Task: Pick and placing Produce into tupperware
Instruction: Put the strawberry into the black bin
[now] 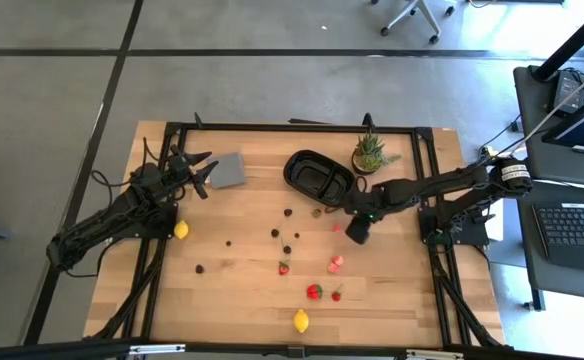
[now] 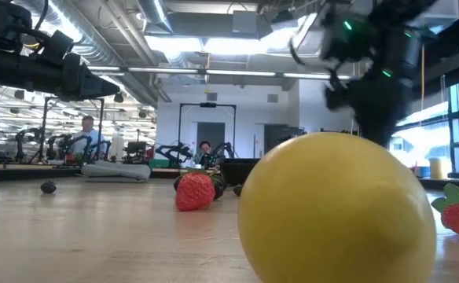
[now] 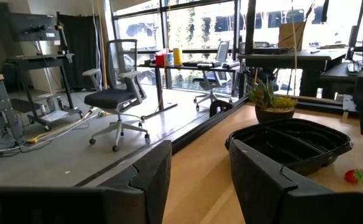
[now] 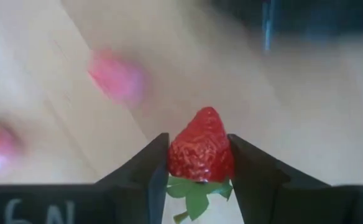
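Observation:
My right gripper (image 1: 357, 232) hangs just in front of the black oval tupperware (image 1: 319, 177), shut on a red strawberry (image 4: 201, 152). Loose produce lies on the wooden table: strawberries (image 1: 314, 292), dark berries (image 1: 275, 232), a lemon (image 1: 181, 230) at the left and another lemon (image 1: 301, 321) by the near edge. The near lemon (image 2: 335, 208) fills the low view. My left gripper (image 1: 204, 172) waits at the far left beside a flat grey square (image 1: 230, 170); its fingers (image 3: 150, 174) stand apart, open with nothing between them, pointing level at the tupperware (image 3: 293, 146). My right gripper pinches the strawberry by its two opposite sides (image 4: 174, 158) between the two fingers. The green leaf end (image 4: 194, 196) lies back toward the wrist and the red tip points away past the fingertips. The fingers come from above, slanting down. The strawberry is clear of the table.
A spiky green potted plant (image 1: 372, 155) stands right behind the tupperware's right end. The black frame rails (image 1: 162, 250) run along the table's left and right sides. Desks, office chairs and people show in the room beyond the table.

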Controlling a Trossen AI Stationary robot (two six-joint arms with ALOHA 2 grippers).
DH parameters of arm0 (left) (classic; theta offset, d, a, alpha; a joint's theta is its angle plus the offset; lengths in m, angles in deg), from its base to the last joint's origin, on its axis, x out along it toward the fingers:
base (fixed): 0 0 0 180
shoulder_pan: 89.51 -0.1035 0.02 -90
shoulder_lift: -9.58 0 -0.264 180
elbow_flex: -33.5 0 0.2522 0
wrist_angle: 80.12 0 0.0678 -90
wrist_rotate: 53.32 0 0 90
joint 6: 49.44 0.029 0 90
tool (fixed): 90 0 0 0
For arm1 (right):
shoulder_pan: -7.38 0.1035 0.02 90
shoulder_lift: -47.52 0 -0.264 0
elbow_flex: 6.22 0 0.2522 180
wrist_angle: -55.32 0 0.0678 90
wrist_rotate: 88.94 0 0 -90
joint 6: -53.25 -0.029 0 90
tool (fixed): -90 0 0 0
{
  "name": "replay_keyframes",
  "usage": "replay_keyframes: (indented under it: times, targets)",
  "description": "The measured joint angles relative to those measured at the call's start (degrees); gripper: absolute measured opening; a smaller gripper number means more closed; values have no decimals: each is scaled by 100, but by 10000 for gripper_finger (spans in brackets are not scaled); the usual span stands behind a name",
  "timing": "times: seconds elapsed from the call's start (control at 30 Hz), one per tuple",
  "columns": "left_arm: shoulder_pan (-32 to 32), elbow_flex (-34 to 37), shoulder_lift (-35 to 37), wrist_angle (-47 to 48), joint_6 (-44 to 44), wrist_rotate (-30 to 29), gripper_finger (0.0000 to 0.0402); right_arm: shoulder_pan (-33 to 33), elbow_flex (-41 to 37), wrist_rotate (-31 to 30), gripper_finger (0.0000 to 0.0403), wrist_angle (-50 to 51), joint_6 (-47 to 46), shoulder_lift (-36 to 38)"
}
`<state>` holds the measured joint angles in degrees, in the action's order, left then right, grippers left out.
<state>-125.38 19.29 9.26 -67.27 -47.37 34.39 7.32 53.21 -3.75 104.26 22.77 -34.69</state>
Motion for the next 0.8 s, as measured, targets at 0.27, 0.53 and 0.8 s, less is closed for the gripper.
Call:
replay_keyframes:
  times: [0.27,0.53,0.8]
  targets:
    - [0,0,0,0,2,0,154,-654,882,-743,149,-1975,1519,19]
    - [0,0,2,0,2,0,159,-1252,1368,-738,150,-3130,2501,-24]
    - [2,0,2,0,4,-2,148,-1625,1371,-720,151,-2577,2517,-28]
